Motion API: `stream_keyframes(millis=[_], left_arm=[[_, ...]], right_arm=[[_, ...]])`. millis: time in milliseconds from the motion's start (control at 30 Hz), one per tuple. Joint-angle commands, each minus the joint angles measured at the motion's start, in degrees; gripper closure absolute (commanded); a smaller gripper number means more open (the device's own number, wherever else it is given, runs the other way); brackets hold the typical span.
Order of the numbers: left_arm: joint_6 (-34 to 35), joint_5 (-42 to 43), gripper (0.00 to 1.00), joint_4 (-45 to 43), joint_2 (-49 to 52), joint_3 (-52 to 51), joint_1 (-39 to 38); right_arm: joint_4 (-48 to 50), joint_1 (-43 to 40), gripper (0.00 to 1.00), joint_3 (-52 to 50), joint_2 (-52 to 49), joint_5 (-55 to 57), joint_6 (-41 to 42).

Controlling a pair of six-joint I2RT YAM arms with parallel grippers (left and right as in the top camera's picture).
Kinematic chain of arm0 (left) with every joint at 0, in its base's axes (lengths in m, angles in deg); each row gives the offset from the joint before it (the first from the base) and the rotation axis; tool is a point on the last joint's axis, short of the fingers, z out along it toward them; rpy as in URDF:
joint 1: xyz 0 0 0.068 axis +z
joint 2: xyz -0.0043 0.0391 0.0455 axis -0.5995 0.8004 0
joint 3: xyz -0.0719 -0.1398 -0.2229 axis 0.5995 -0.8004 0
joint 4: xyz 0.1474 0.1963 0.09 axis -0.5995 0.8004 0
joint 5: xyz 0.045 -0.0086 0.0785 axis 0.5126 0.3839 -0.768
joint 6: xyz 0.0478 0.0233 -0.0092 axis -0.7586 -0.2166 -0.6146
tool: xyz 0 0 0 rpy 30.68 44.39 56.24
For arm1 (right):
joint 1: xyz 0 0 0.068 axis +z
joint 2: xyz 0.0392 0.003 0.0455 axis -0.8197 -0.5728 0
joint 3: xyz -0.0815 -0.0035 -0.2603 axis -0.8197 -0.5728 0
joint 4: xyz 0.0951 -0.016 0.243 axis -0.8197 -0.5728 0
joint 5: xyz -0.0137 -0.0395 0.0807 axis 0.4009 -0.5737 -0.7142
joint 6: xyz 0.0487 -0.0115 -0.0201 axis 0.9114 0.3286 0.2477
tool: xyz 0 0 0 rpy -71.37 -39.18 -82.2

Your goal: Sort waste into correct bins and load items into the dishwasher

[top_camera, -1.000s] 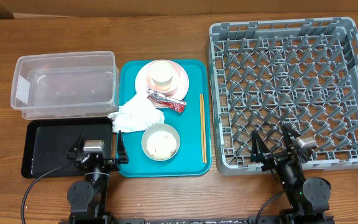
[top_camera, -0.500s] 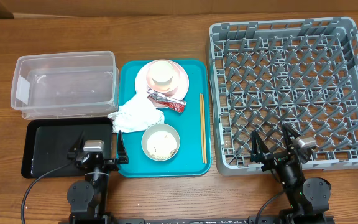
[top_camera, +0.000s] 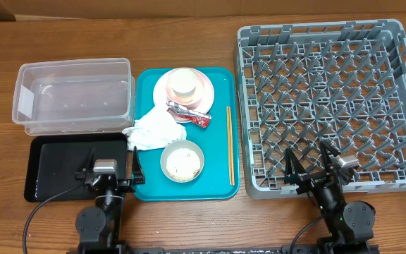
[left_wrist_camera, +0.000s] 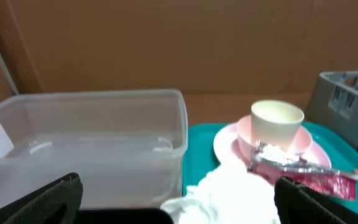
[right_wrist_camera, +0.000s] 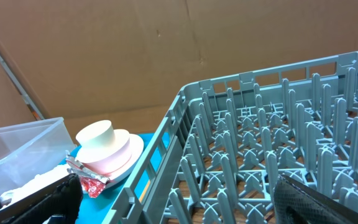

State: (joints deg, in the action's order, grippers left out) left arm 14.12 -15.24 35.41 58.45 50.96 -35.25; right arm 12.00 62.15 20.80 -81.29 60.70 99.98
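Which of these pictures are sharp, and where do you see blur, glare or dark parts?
Overhead: sharp and evenly lit, with faint reflections in the tub. Left wrist: softer overall; the left fingers are dark, blurred shapes in the bottom corners, and the cup is fairly clear. Right wrist: the rack is reasonably sharp, and the right fingers are dark and blurred.

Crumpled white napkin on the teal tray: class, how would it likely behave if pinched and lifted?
The napkin looks soft and creased, so it would probably flop and compress rather than hold shape. It seems thin paper, likely very light. It lies close beside the red wrapper, which might get nudged.
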Motion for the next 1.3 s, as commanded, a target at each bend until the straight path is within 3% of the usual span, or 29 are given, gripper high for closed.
stream_keyframes(millis=[0, 200, 267, 433, 600, 800, 900, 1067, 1100, 1133, 1167, 1267], left_arm=[[-0.87, 1.60, 0.00, 0.55, -0.59, -0.22, -0.22], [1.60, 18.75, 0.00, -5.60, -0.59, 1.46, -0.22], [8.57, 18.84, 0.00, -2.21, -0.50, 5.73, -0.22], [9.90, 19.54, 0.00, 10.93, 4.66, 21.05, -0.22], [7.48, 23.30, 0.00, 29.55, 21.73, 41.77, -0.22], [2.12, 26.86, 0.00, 58.53, 49.22, 69.75, -0.22], [3.02, 30.12, 0.00, 64.59, 59.95, 79.30, -0.22], [2.99, 30.45, 0.00, 67.49, 71.38, 84.30, -0.22], [3.28, 30.40, 0.10, 67.52, 73.09, 84.28, -0.22], [4.35, 29.62, 0.46, 67.69, 74.77, 84.26, -0.22], [6.73, 27.65, 0.92, 68.32, 76.54, 84.24, -0.31], [14.45, 20.11, 0.96, 69.96, 80.04, 83.56, -1.05]], right_arm=[[0.28, -0.42, 0.00, -0.57, 0.61, 0.17, 0.07], [0.28, -0.42, 0.00, -0.57, 0.61, 0.17, 0.04], [0.28, -0.42, 0.00, -0.57, 0.61, 0.17, 0.04], [0.28, -0.42, 0.00, -0.57, 0.61, 0.17, 0.04], [0.28, -0.42, 0.00, -0.57, 0.61, 0.17, 0.04], [0.28, -0.42, 0.00, -0.57, 0.61, 0.17, 0.04], [0.28, -0.42, 0.00, -0.57, 0.61, 0.17, 0.04], [0.28, -0.42, 0.00, -0.57, 0.61, 0.17, 0.04], [0.28, -0.42, 0.00, -0.57, 0.61, 0.17, 0.04], [0.28, -0.42, 0.00, -0.57, 0.61, 0.17, 0.07], [0.28, -0.42, 0.00, -0.57, 0.61, 0.17, 0.04], [0.28, -0.42, 0.00, -0.57, 0.61, 0.17, 0.04]])
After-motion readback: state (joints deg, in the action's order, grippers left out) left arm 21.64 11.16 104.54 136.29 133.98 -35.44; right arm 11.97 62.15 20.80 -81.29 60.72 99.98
